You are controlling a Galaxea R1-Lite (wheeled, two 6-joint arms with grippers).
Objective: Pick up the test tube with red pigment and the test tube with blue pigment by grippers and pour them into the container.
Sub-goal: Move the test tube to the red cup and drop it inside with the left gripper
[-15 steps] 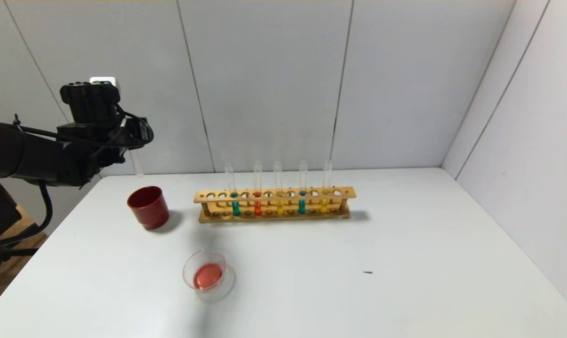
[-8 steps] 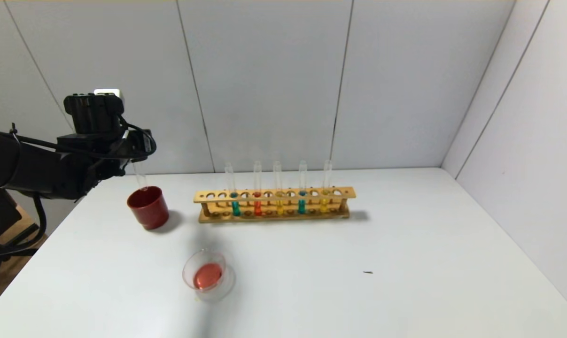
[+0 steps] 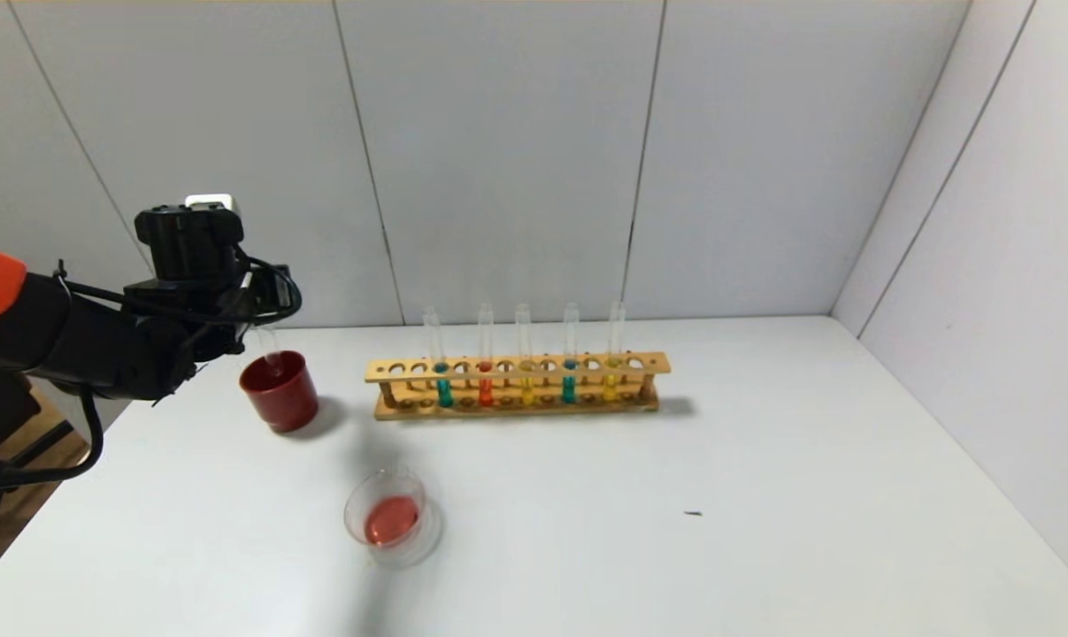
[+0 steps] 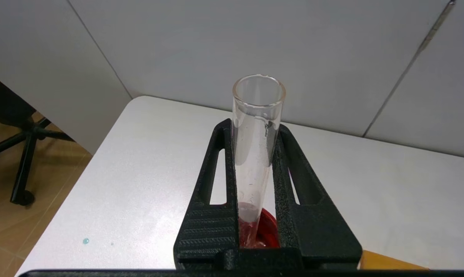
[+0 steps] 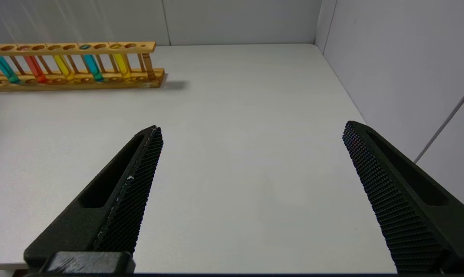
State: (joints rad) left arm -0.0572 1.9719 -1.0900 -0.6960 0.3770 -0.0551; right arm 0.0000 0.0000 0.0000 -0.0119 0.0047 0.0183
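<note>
At the left edge of the head view, the left gripper (image 3: 266, 329) hangs over the opaque dark red cup (image 3: 279, 390), its ribbed black fingers (image 4: 212, 200) pinching a slim, round-bottomed clear glass tube (image 4: 256, 154) that looks empty, upright, with its lower end dipped inside the cup's rim. Right of the cup, in the middle of the frame, a long wooden rack (image 3: 518, 386) with round holes stands on the smooth white table (image 3: 764, 495) and carries five upright tubes: the test tube with blue pigment (image 3: 443, 376) at the rack's left end, the test tube with red pigment (image 3: 485, 372) just right of it, two yellow-liquid tubes (image 3: 526, 372), and a second teal one (image 3: 569, 372) between those two. Lower in the frame, well in front of the rack, the container (image 3: 392, 518), a low round clear glass dish, holds a shallow pool of red liquid. The right gripper (image 5: 251, 192) appears only in its own wrist view, its cross-hatched black fingers spread wide and empty above bare table near the grey side wall.
</note>
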